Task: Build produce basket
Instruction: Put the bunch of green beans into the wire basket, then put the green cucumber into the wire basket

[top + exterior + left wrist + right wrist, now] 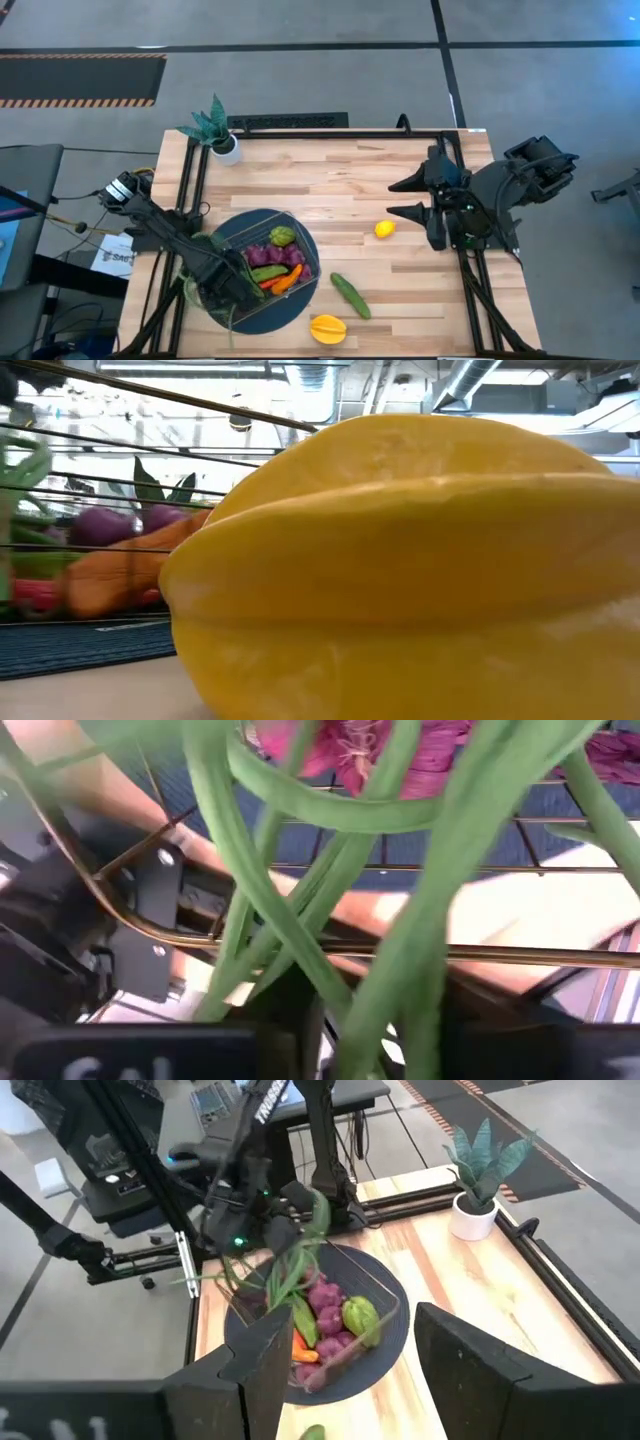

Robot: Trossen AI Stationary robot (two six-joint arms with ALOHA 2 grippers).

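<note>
The wire basket (312,258) sits on a dark round mat (262,316) at the table's near left. In it lie purple onions (264,256), a green pepper (282,236) and red and orange peppers (285,281). My left gripper (228,287) is over the basket's near left corner, shut on long green beans (290,1275). A lemon (384,229), a cucumber (350,295) and a yellow-orange fruit (328,328) rest on the bare table. The fruit fills the low view (400,570). My right gripper (400,198) is open over the table's right side, touching nothing. My left gripper (385,1040) pinches a bunch of several green beans (400,970) between its two fingers. In the right wrist view the beans hang loose below the fingers, over the basket's rim (395,1305) and the onions (325,1302). Which part of the beans it has, I cannot tell.
A small potted plant (215,132) stands at the table's far left corner. Dark rails (330,132) frame the far, left and right edges. Bare wood lies between the basket and my right arm, apart from the lemon and cucumber.
</note>
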